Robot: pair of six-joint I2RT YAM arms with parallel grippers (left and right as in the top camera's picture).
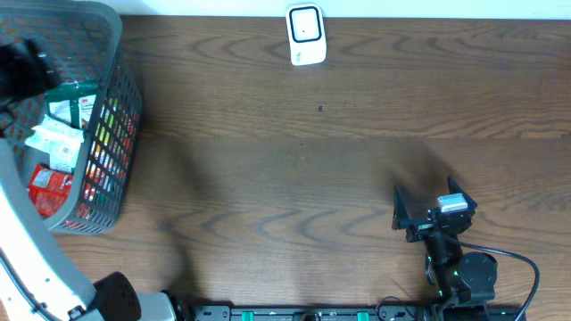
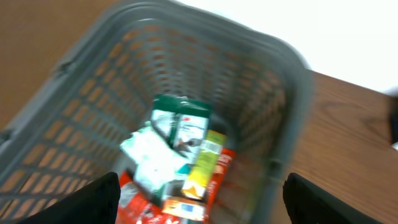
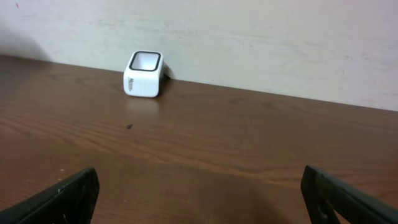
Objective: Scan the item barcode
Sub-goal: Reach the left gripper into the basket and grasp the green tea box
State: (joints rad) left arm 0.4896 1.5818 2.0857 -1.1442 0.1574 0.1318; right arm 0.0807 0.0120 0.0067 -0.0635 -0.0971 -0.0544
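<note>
Several packaged items lie in a grey mesh basket (image 1: 114, 134) at the table's left edge: a green-and-white box (image 2: 180, 121), a yellow-green packet (image 2: 205, 160), a white pouch (image 2: 148, 155) and red packets (image 1: 46, 189). My left gripper (image 1: 22, 67) hovers open above the basket's far end, its fingers (image 2: 93, 200) wide apart over the items and holding nothing. The white barcode scanner (image 1: 305, 34) stands at the table's far edge, also visible as the scanner (image 3: 144, 73) in the right wrist view. My right gripper (image 1: 426, 203) rests open near the front right, empty.
The basket wall (image 2: 283, 106) stands below the left gripper. Bare brown tabletop (image 1: 285, 178) stretches between the basket and the right arm. A pale wall (image 3: 249, 37) stands behind the scanner. The left arm's white link (image 1: 31, 250) crosses the front left corner.
</note>
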